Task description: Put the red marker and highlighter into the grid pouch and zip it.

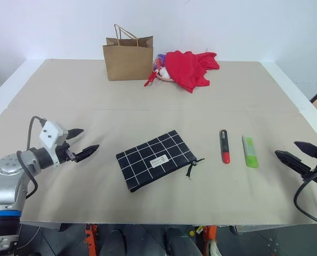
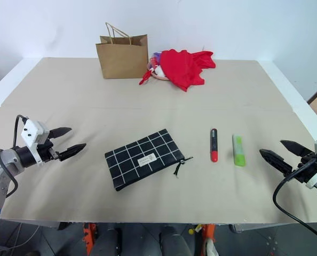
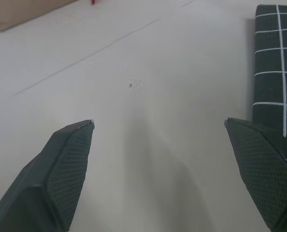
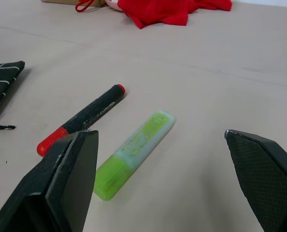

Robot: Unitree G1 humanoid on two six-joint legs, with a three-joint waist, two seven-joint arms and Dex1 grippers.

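On the table (image 1: 148, 96), seen from the head camera, the pouch (image 1: 156, 159) lies flat and tilted, its zipper pull cord (image 1: 193, 166) trailing off the corner nearest the pens. Just right of the pouch lies the marker (image 1: 224, 146), red cap toward the robot, and just beyond that, side by side with it but not touching, lies the highlighter (image 1: 249, 151). Well left of the pouch hangs the left gripper (image 1: 82, 143), fingers spread wide with nothing between them, pointing toward the pouch. Well right of the pouch, past the highlighter, the right gripper (image 1: 301, 153) likewise stands wide open and empty. Far behind the pouch a paper bag (image 1: 128, 56) stands upright, with a red cloth (image 1: 189, 67) heaped beside it; something pale and pinkish sits under the cloth, though I cannot tell what.

From the left wrist, two dark fingers (image 3: 61, 169) stand far apart over bare table, holding nothing; one edge of the pouch (image 3: 276, 63) shows next to one of them.

From the right wrist, the fingers (image 4: 66, 183) are again spread wide and empty. Between them lie the highlighter (image 4: 134, 154) and the marker (image 4: 83, 118), close together, with a corner of the pouch (image 4: 3, 77) beyond the marker and the red cloth (image 4: 167, 9) farther off.
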